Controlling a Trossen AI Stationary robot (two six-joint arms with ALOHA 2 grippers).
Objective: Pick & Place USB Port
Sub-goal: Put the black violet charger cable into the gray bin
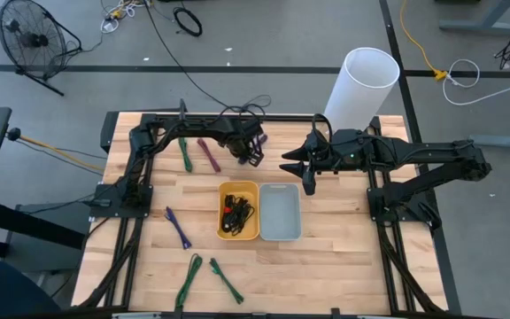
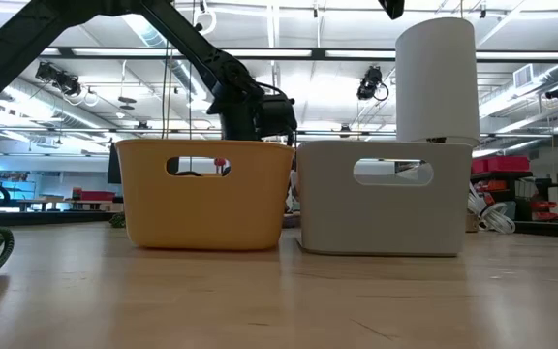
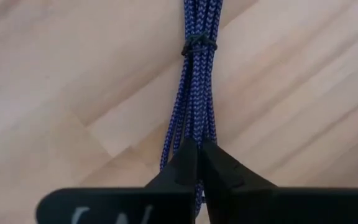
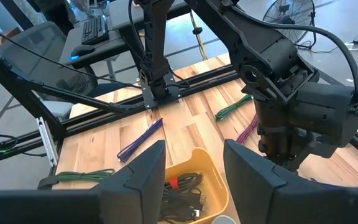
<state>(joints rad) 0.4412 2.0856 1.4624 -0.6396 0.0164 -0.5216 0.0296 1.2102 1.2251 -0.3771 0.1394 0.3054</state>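
Observation:
My left gripper [image 1: 251, 156] hangs over the far middle of the table, beyond the yellow bin [image 1: 238, 210], and is shut on a blue braided cable bundle [image 3: 197, 81] bound by a black tie [image 3: 199, 45]. In the high view the gripper hides part of that bundle. The yellow bin [image 2: 201, 194] holds black cables [image 1: 237, 213]. Beside it on the right stands a grey bin [image 1: 280, 213], also seen in the low view [image 2: 386, 199]. My right gripper [image 1: 297, 173] is open [image 4: 194, 168] and hovers above the far edge of the grey bin, touching nothing. My left gripper pinches the blue bundle between its two fingertips [image 3: 219, 165], at a part [image 3: 194, 134] below the black tie, near one end. The fingers come from above, pointing down, in line with the cable. Whether the bundle is lifted or lying on the wood I cannot tell.
Other tied cables lie on the table: a green one [image 1: 185, 155] and a maroon one [image 1: 209, 154] at the far left, a blue one [image 1: 177, 227] left of the yellow bin, two green ones [image 1: 189, 282] [image 1: 226, 279] near the front edge. A white cylinder [image 1: 361, 84] stands at the far right.

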